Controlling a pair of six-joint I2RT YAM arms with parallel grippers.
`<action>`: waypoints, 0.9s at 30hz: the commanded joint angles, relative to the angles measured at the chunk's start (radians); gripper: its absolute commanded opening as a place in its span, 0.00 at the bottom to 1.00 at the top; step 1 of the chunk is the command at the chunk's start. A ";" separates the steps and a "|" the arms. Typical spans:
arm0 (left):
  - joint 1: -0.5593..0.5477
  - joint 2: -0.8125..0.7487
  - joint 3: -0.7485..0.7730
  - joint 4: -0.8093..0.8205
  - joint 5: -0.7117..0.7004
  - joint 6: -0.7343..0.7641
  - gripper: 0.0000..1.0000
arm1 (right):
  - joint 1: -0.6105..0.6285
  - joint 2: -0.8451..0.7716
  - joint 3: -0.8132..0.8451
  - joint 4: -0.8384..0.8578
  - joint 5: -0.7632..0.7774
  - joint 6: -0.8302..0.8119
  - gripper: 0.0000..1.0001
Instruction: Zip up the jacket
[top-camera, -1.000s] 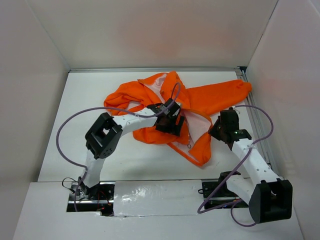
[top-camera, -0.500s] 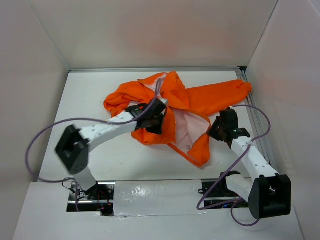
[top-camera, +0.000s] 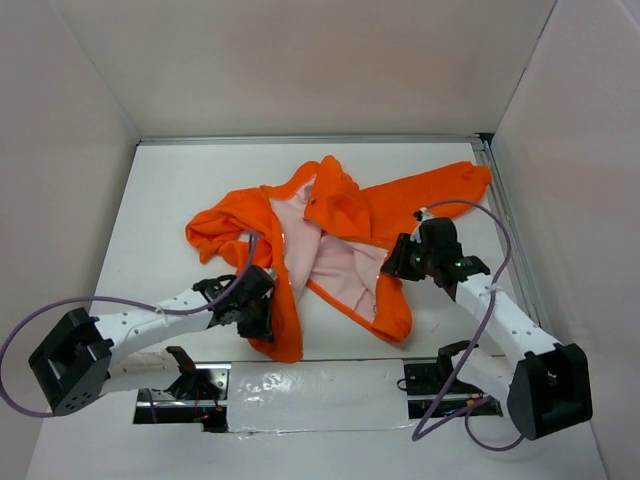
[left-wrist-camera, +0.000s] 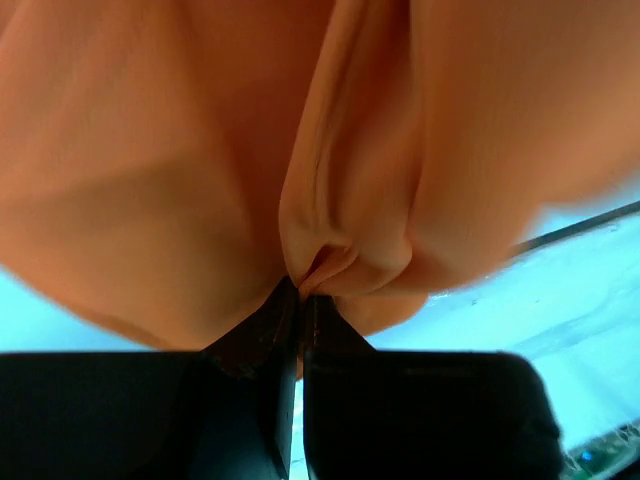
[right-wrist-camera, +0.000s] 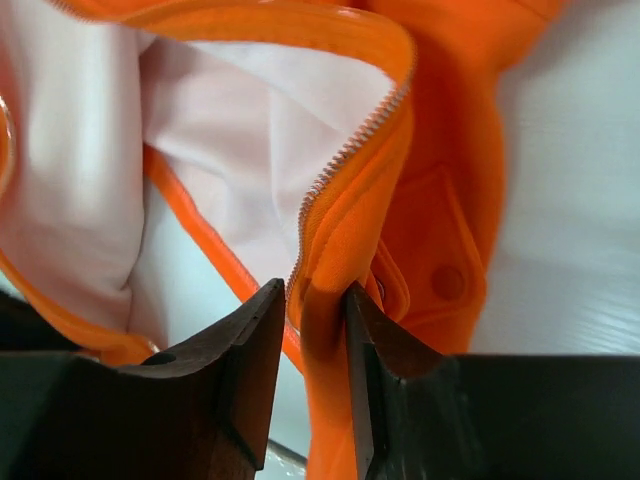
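Jacket (top-camera: 345, 205), soft, light and limp, lay open on the tabletop (top-camera: 170, 190), lining (top-camera: 335, 262) upward. Left tool (left-wrist-camera: 300, 295) was pinched shut on a fabric fold (left-wrist-camera: 345, 240); right tool (right-wrist-camera: 315, 295) sat part open around the stiffer zipper edge (right-wrist-camera: 350, 150), judged the better hold.

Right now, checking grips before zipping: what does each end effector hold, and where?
Only the left holds the jacket: left end effector pinches a bunched orange fold; right end effector sits part open around the zipper edge.

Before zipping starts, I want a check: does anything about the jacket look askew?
Yes. The jacket lies crumpled, front open, pale lining exposed, zipper edges splayed apart. The left gripper pinches a fold, the right gripper sits part open around a zipper edge.
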 joint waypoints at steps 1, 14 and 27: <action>-0.007 0.027 -0.021 0.079 0.097 -0.117 0.08 | 0.106 0.033 0.046 0.054 -0.078 -0.087 0.38; -0.002 0.089 -0.001 0.111 0.057 -0.122 0.14 | 0.398 0.170 0.138 -0.037 0.220 0.000 0.80; 0.012 0.188 0.036 0.163 0.036 -0.110 0.07 | 0.725 0.111 0.142 -0.365 0.647 0.388 0.98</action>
